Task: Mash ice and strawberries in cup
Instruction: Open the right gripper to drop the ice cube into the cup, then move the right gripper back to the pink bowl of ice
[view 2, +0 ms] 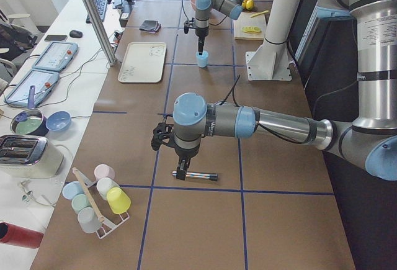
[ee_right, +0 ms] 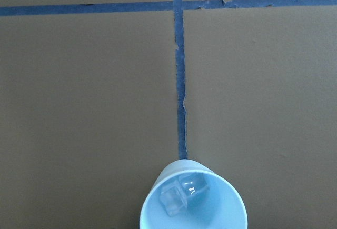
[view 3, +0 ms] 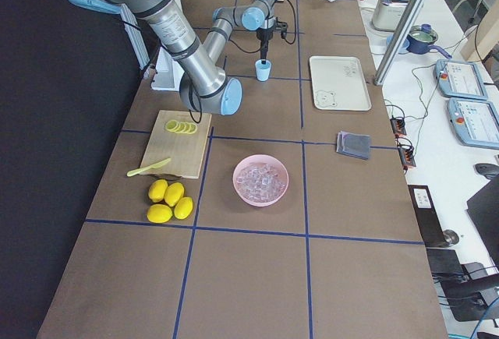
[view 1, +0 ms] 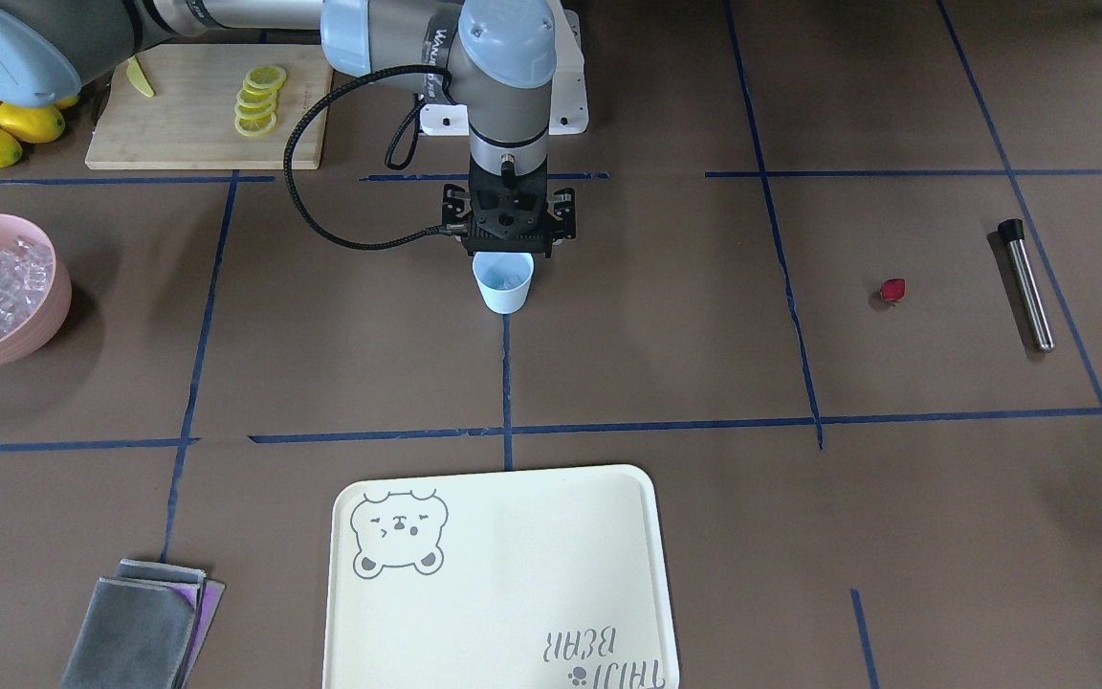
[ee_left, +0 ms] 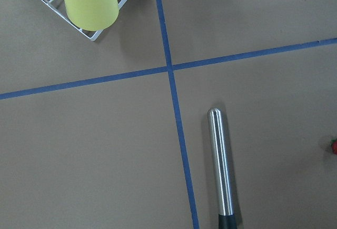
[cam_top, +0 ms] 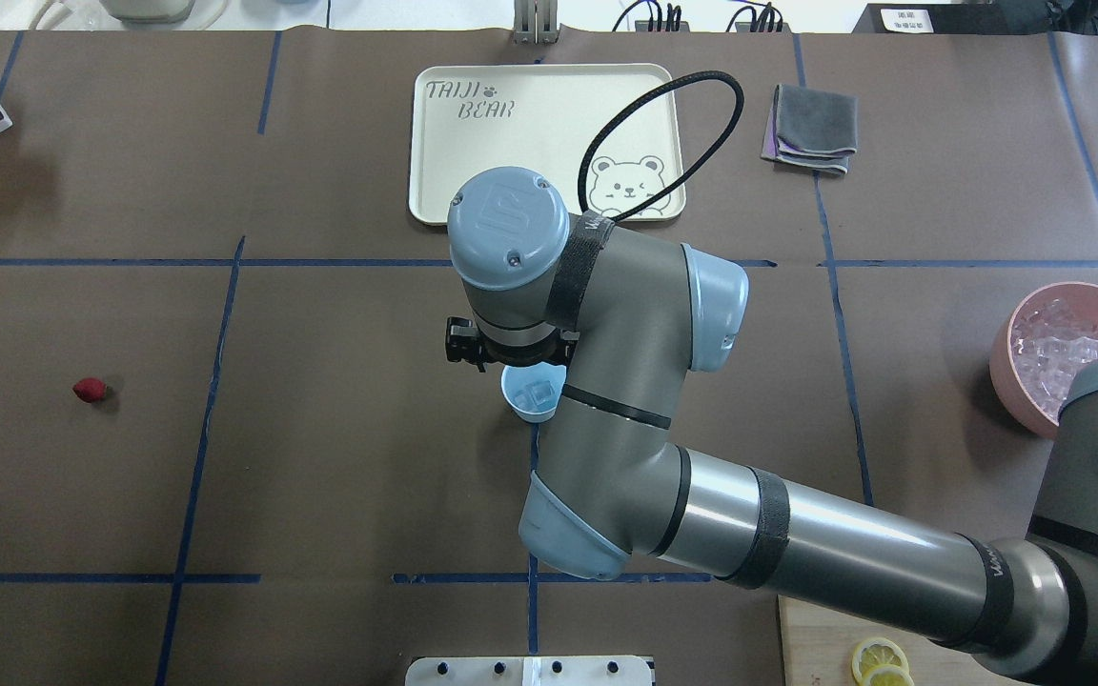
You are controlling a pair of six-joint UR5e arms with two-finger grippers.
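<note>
We see the cup (view 1: 503,283) standing upright on the tabletop (view 1: 666,344), at the end of a blue tape line (view 1: 506,383), with ice cubes (ee_right: 181,192) lying in its bottom. The right gripper (view 1: 509,244) hangs straight over the cup's mouth, pointing down; we cannot tell how far its jaws stand apart. The strawberry (view 1: 892,290) lies on the bare tabletop well apart from the cup, toward the robot's left, near a metal rod (view 1: 1027,284). The left gripper (view 2: 180,171) shows only in the side view, above the tabletop close to the rod, and we cannot tell whether it is spread or closed. A pink bowl (view 1: 52,304) heaped with more ice sits on the robot's right side, also well apart from the cup.
</note>
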